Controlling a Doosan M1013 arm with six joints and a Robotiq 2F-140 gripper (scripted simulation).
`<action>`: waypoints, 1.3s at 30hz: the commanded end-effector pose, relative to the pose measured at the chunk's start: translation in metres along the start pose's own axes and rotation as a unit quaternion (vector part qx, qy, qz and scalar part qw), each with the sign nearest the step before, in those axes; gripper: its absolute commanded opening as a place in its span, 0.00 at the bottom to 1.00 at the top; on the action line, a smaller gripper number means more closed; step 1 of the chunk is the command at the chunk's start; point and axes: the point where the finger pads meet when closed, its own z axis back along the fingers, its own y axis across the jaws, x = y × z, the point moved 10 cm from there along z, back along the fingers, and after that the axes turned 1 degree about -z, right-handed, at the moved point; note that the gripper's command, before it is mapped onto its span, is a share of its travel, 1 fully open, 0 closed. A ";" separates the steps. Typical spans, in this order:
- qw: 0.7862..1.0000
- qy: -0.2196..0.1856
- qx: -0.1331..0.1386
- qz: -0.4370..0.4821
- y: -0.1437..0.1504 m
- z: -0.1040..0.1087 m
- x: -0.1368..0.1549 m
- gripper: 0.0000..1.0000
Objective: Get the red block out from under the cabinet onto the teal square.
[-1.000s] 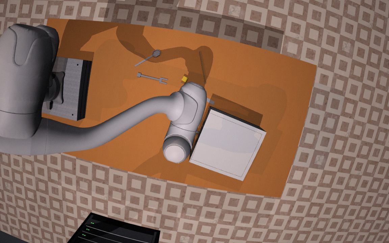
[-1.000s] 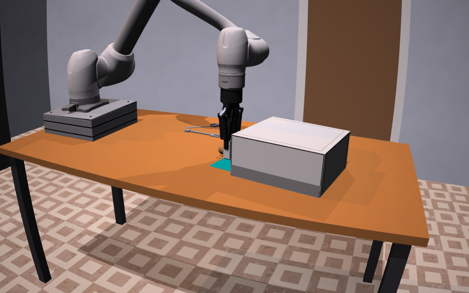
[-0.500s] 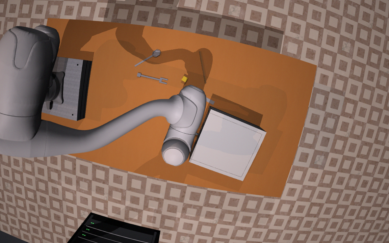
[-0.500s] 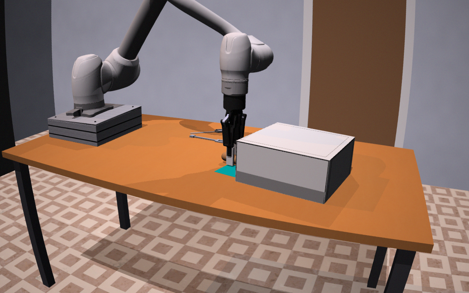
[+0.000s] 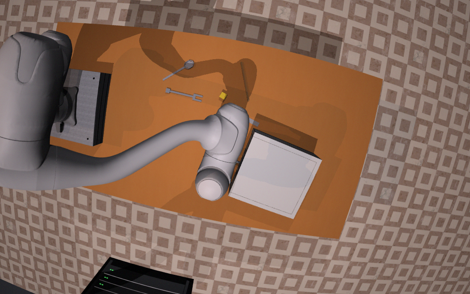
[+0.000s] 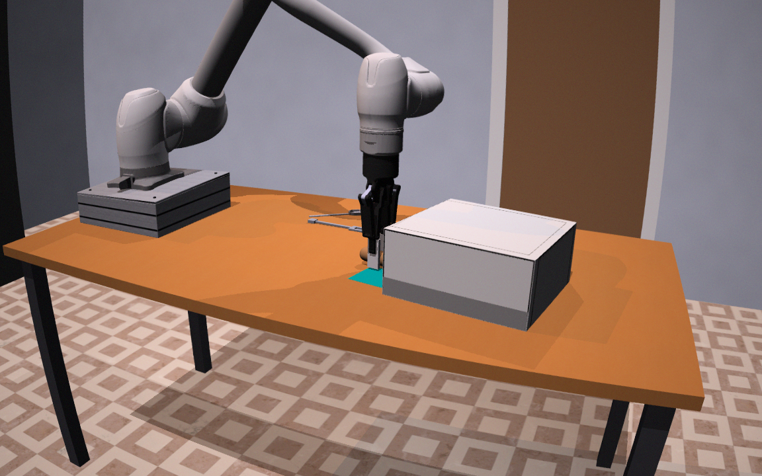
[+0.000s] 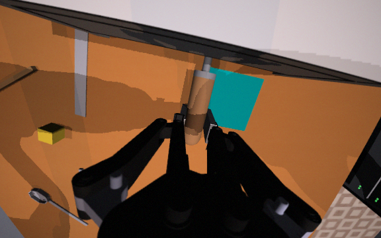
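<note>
My gripper [image 7: 194,114] [image 6: 375,259] is shut on the wooden handle of a tool [image 7: 201,96]. It stands low over the table, right at the left side of the white cabinet [image 5: 276,175] [image 6: 466,260] [image 7: 210,20]. The tool's thin grey shaft runs from the handle into the dark gap under the cabinet. The teal square [image 7: 235,99] [image 6: 366,277] lies flat on the table just beside the handle, partly reaching to the cabinet's edge. The red block is in none of the views. In the overhead view the arm hides the gripper.
A yellow block [image 5: 222,95] [image 7: 51,133], a spoon [image 5: 178,71] [image 7: 55,205], a fork-like tool [image 5: 184,94], a brown stick [image 5: 244,82] [image 7: 5,84] and a grey strip [image 7: 81,73] lie on the orange table [image 5: 302,91] [image 6: 223,266]. The robot base [image 6: 155,198] stands at its far end.
</note>
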 end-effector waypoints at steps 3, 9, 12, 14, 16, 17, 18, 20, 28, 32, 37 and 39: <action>1.000 0.000 0.000 0.000 0.000 0.000 0.000 0.00; 1.000 0.000 0.000 0.000 0.000 0.000 0.000 0.00; 1.000 0.000 0.000 0.000 0.000 0.000 0.000 0.00; 1.000 0.000 0.000 0.000 0.000 0.000 0.000 0.00; 1.000 0.000 0.000 0.000 0.000 0.000 0.000 0.00; 1.000 0.000 0.000 0.000 0.000 0.000 0.000 0.00; 1.000 0.000 0.000 0.000 0.000 0.000 0.000 0.00; 1.000 0.000 0.000 0.000 0.000 0.000 0.000 0.00; 1.000 0.000 0.000 0.000 0.000 0.000 0.001 0.00; 1.000 0.000 0.000 0.000 0.000 0.000 0.001 0.00; 1.000 0.000 0.000 0.000 0.000 0.000 0.003 0.00; 1.000 0.000 0.000 0.000 0.000 0.000 0.004 0.00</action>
